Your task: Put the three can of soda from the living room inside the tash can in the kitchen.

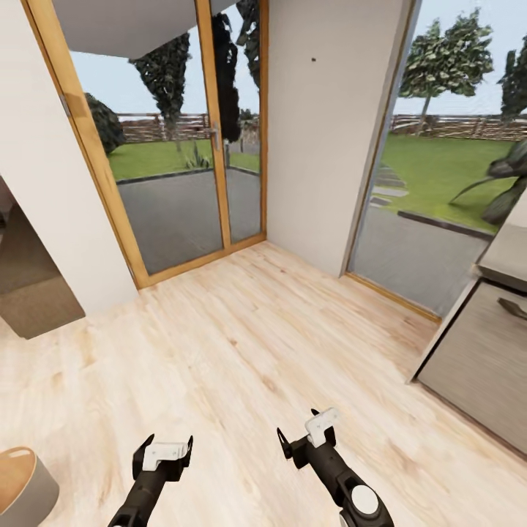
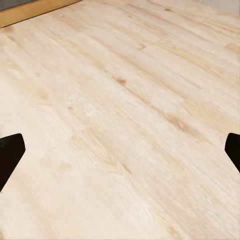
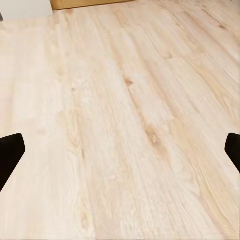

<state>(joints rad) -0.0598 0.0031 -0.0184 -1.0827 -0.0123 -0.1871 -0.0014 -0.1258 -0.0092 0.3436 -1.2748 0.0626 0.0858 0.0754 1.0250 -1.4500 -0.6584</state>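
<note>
Both end effectors are hanging low at the front of the head view, the left end effector [image 1: 162,448] and the right end effector [image 1: 307,433] each standing spread wide with nothing between the black fingers; in each wrist view the dark fingertips [image 2: 10,155] [image 3: 10,155] are sitting at the far edges with bare boards between them. Underneath, the light wood plank floor [image 1: 241,351] is running toward the wood-framed glass doors [image 1: 183,146] and a white wall [image 1: 322,124]. At the lower left corner, a rounded tan-topped object with a grey side [image 1: 22,483] is poking in; what it is cannot be told. A grey cabinet front with a dark handle [image 1: 483,359] is showing at the right. No soda can is appearing here, so the robot is probably travelling. Judging from the task, thin metal cans will be light, smooth and dentable, best taken around the middle of the wall with modest squeeze.
</note>
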